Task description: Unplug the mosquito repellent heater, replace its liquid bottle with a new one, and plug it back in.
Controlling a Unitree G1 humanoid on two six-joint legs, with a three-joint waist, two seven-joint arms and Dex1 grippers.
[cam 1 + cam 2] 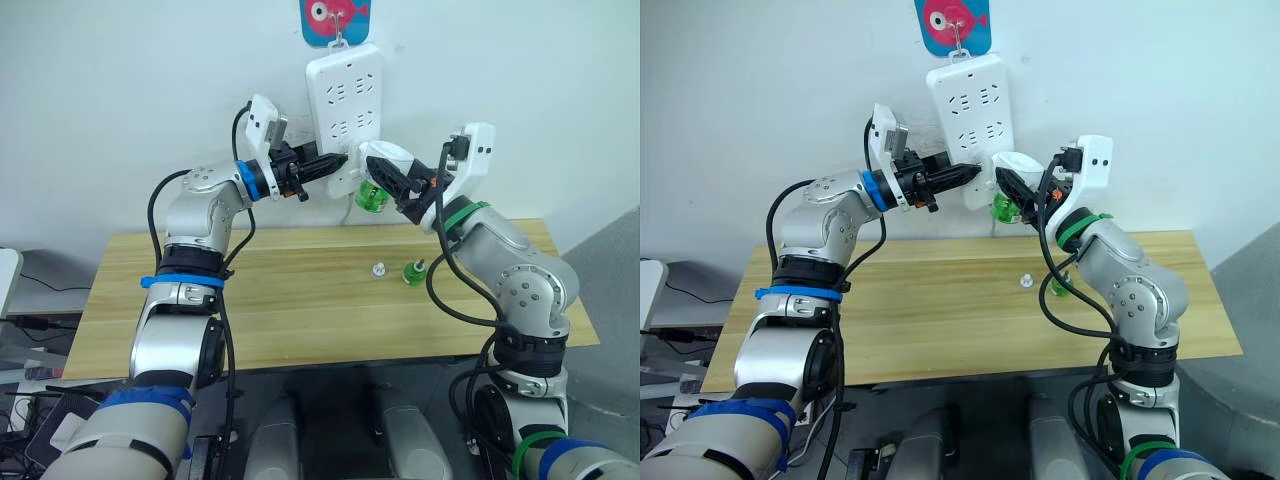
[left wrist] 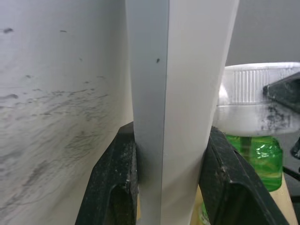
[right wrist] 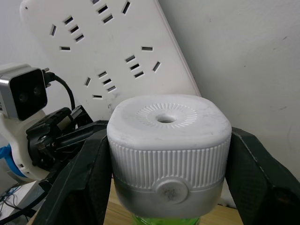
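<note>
Two hands work at the wall, upper centre of frame: my left hand (image 1: 335,163) pinches the edge of the hanging power strip (image 1: 345,88), my right hand (image 1: 385,180) clamps the mosquito repellent heater (image 3: 168,143) by its ribbed sides, green bottle (image 1: 372,196) beneath. Light, hard, smooth plastic; those ribs look like the surest hold. An old bottle (image 1: 411,270) stands on the desk (image 1: 300,300).

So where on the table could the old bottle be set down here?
The wooden table is bare across its whole left and middle. The far right corner, beyond the small white piece and green bottle, also looks free. It is crowded by the power strip, where both tools meet around the mosquito repellent heater.
</note>
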